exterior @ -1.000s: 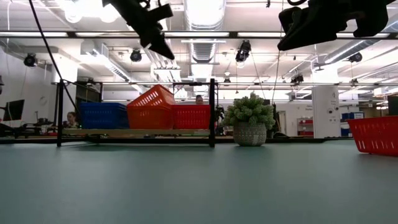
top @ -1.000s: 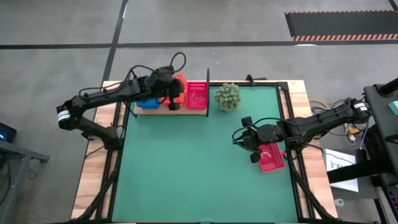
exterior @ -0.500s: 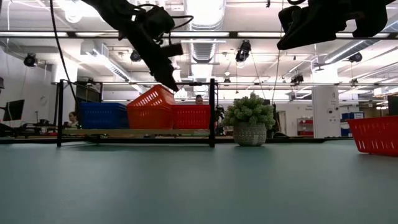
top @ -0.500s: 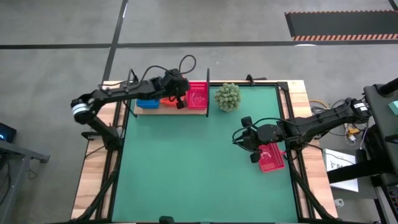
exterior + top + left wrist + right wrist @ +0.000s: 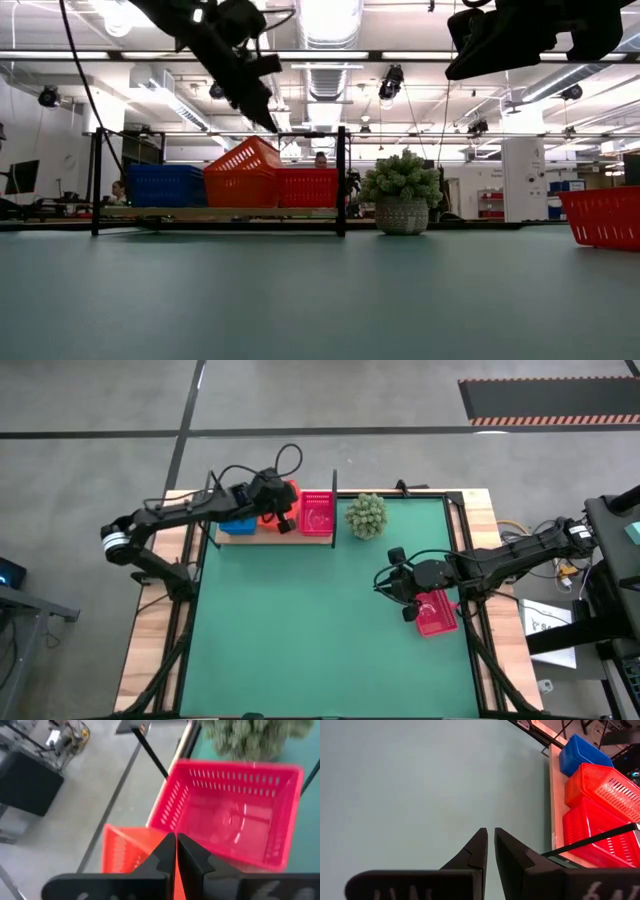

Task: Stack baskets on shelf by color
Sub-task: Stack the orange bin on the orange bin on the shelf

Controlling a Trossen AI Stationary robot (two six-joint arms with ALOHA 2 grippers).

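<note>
Spiky green ball plant (image 5: 366,516) in a grey woven pot (image 5: 402,215), standing on the green-matted surface (image 5: 320,630).

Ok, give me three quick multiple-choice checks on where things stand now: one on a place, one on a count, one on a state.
1. Where is the basket that is not on the shelf?
A. On the green mat near the right arm
B. Beside the plant
C. On the floor

2. How many basket colours sit on the shelf?
A. One
B. Two
C. Three

3. How do the left gripper's jaws stand?
A. Wide open
B. Shut, holding nothing
C. Shut on a blue basket

Answers:
1. A: the lone pink basket lies on the mat, partly under the right gripper, far from the shelf.
2. C: the blue basket, the orange basket and a pink basket show in a row in the low view.
3. B: in the left wrist view the left gripper has its fingers together with nothing between them.
</note>
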